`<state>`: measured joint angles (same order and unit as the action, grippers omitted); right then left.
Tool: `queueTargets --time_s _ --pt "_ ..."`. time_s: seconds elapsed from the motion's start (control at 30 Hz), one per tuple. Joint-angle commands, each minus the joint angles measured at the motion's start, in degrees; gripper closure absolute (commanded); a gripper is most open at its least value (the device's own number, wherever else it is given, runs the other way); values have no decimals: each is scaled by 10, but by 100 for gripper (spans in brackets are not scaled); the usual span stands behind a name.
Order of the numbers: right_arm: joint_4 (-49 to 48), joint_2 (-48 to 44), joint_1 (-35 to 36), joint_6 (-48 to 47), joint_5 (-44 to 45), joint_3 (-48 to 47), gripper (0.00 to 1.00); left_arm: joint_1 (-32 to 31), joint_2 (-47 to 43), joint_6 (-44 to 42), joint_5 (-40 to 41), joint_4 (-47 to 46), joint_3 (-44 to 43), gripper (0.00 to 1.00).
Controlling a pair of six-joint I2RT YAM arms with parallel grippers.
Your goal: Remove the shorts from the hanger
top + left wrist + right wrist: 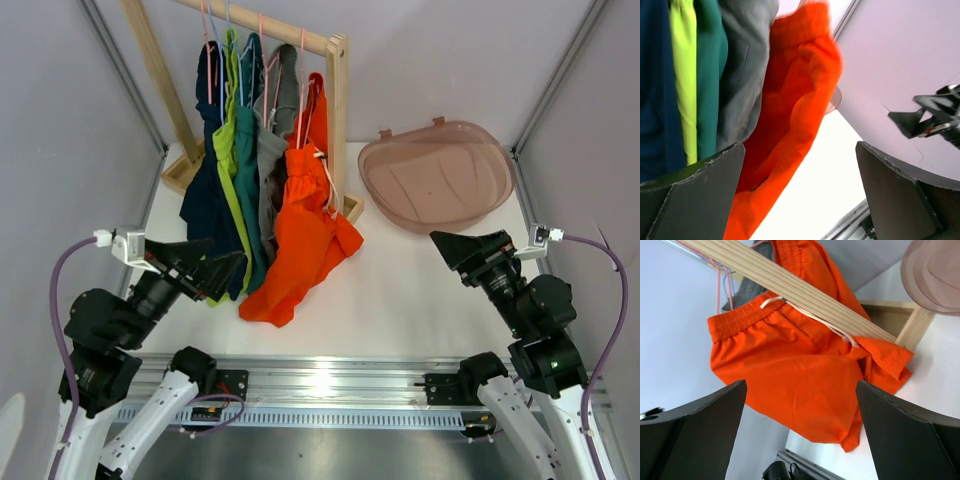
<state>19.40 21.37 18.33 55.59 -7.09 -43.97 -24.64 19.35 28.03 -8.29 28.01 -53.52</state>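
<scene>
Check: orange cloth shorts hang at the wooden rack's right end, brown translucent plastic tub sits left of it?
Wrong side: the brown translucent plastic tub sits right of the wooden rack, per top external view; orange cloth shorts do hang at its right end.

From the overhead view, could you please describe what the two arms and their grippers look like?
The left arm and right arm have black joint housings and white lower links. The left gripper and right gripper carry broad, dark, wedge-shaped fingers. A small white block sits at each wrist, with a lilac cable looping from it.
</scene>
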Motion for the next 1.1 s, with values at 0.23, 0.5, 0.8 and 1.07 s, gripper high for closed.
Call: queueTargets --time_s 0.23,0.5,0.8,1.07 --pt "38 18 4 -10 35 -22 1 -2 89 -117 -23 58 -153 1" --pt "-52 84 5 -29 26 15 1 -2 319 -170 2 103 -420 2" --pt "-40 178 5 -94 23 -38 1 -9 603 -159 -19 85 -641 10" --pt "-21 132 4 -116 54 -13 1 -42 763 -189 41 127 -759 13"
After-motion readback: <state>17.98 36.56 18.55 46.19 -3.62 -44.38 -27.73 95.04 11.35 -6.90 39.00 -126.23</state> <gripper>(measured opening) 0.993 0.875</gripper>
